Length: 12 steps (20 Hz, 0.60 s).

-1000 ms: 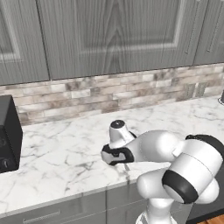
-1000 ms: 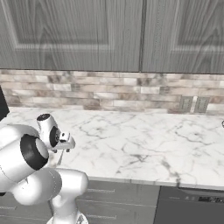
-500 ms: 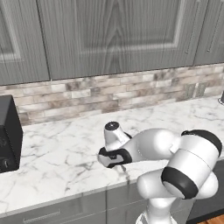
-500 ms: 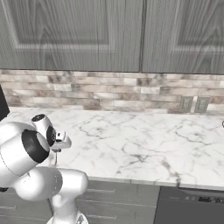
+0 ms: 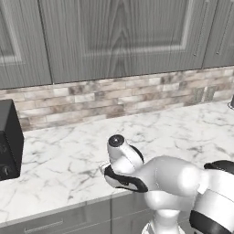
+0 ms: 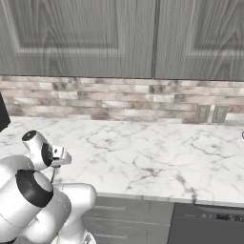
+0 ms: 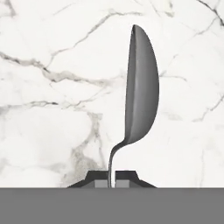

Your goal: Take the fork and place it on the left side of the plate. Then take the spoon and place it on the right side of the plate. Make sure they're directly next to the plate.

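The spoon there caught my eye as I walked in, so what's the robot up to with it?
The gripper is shut on the spoon, pinching its thin handle with the oval bowl sticking out ahead, turned edge-on over the white marble counter. In the base views the arm is folded low near the counter's front edge.

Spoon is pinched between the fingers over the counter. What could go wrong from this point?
The gripper is shut on the spoon by the thin handle alone, with the bowl standing far beyond the fingertips, edge-on. So slim a pinch could let it swivel or slip during a carry. In the hand view, marble counter lies close behind the bowl, so a low sweep might scrape it. No plate is in view here, so the set-down side cannot be checked yet.
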{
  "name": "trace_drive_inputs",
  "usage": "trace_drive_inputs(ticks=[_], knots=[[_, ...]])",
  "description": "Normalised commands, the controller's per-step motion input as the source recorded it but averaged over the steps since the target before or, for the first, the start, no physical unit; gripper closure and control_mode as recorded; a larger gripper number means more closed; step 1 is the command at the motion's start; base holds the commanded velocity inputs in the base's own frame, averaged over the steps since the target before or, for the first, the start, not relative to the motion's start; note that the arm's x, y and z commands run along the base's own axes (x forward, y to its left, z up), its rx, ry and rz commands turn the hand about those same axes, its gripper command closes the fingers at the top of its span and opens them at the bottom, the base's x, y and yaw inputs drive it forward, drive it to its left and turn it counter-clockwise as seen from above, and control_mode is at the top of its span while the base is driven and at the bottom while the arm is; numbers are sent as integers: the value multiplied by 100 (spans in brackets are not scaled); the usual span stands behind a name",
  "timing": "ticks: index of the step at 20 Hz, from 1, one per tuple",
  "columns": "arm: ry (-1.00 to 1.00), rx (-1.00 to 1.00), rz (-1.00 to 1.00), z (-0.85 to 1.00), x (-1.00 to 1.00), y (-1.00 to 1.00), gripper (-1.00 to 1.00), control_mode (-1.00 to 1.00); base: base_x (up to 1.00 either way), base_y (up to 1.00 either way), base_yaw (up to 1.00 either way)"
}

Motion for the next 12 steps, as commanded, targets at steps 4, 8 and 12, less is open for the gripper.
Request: trace_drive_inputs(ticks=[4,8,12], knots=[[-15,10,0,75,-70,-24,100,-100,0,0,0],[-10,11,0,94,-71,-36,100,-100,0,0,0],[-4,12,0,92,-68,-53,100,-100,0,0,0]])
